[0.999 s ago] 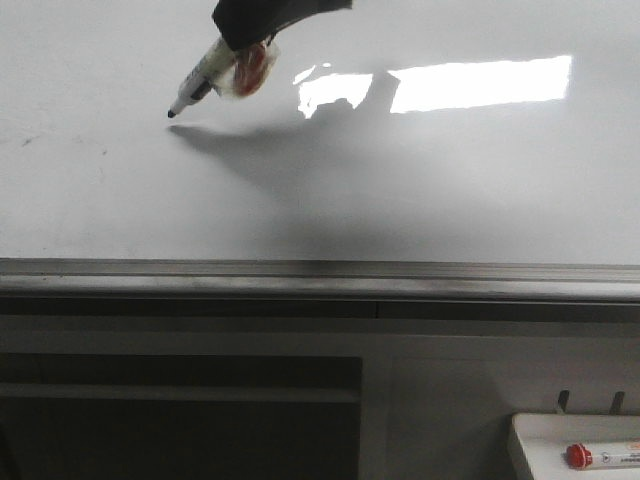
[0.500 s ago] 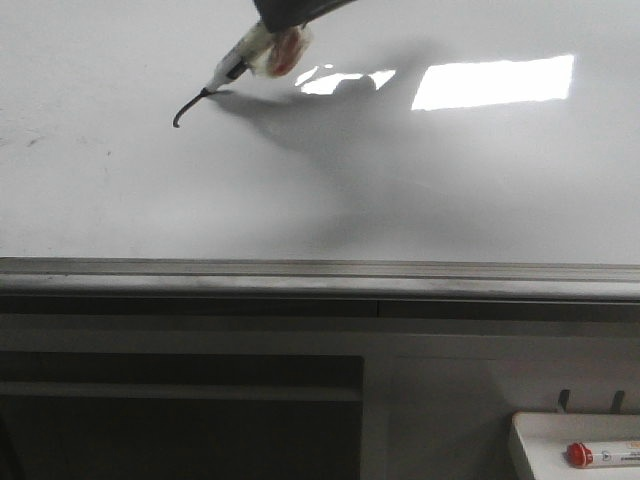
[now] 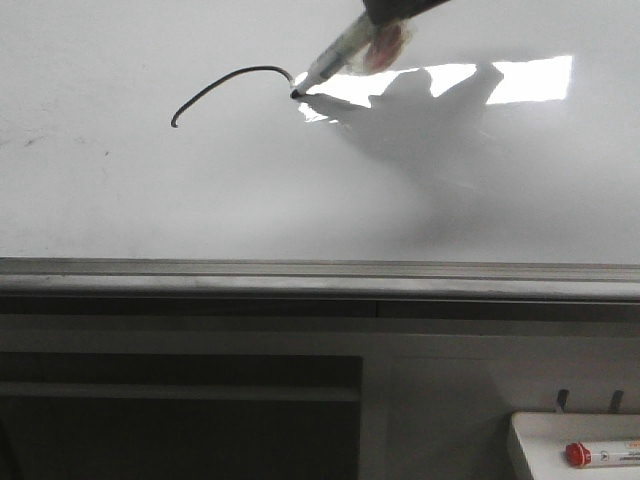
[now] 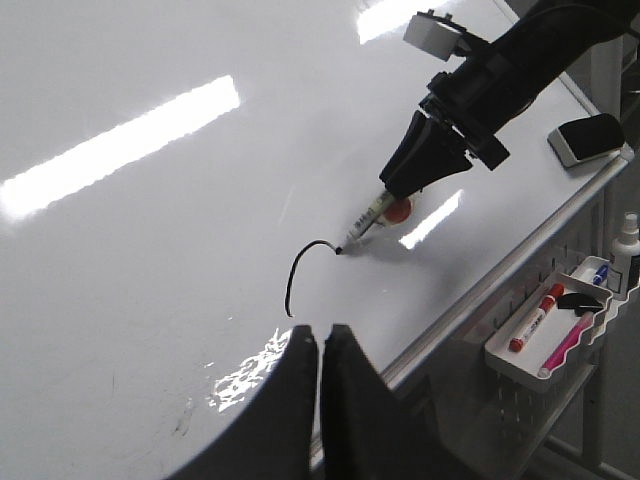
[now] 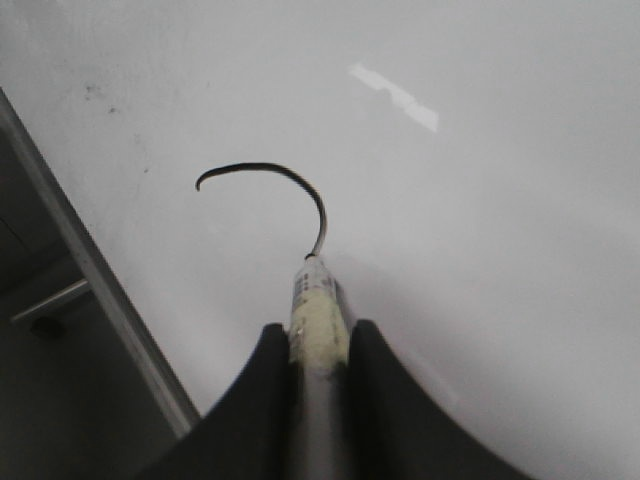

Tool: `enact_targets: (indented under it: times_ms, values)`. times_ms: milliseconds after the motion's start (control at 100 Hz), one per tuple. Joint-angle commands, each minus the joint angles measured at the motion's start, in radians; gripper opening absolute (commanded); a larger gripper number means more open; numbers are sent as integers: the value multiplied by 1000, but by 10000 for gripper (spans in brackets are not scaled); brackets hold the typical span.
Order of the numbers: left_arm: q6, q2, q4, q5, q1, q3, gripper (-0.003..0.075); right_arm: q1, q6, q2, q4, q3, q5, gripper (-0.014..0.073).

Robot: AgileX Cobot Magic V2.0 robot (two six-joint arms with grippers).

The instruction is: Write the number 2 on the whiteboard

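The whiteboard point(image 3: 200, 200) is wide, glossy and white. On it is a thin black curved hook point(image 3: 225, 78), the top stroke of the number 2; no base stroke shows. My right gripper point(image 3: 385, 18) is shut on a black marker point(image 3: 335, 55), whose tip touches the board at the hook's right end. The right wrist view shows the marker point(image 5: 318, 300) between the jaws of the right gripper point(image 5: 320, 335) and the hook point(image 5: 290, 185) ahead. My left gripper point(image 4: 320, 335) is shut and empty, above the board's lower part, apart from the hook point(image 4: 300, 265).
A grey metal rim point(image 3: 320, 275) runs along the board's lower edge. A small white tray point(image 3: 600, 455) with a red-capped marker hangs below at the right. In the left wrist view an eraser point(image 4: 590, 138) lies on the board and a spray bottle point(image 4: 628, 245) stands by the tray.
The marker tip came down onto the board and moved right, drawing the curved hook from its left end to where the tip is now. The right arm's shadow moved right with it.
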Motion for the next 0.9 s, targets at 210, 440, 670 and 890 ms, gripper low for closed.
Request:
enact_targets:
  times_ms: [210,440,670,890]
  values:
    - [-11,18,3,-69,4,-22,-20,71,45,45,15,43,-107,-50]
    - [-11,18,3,-69,4,-22,-20,176,47,116,28,43,-214,-50]
    - [-11,18,3,-69,4,-22,-20,169,49,112,28,43,-214,-50]
    - [-11,18,3,-69,4,-22,-20,67,60,64,28,43,-130,-50]
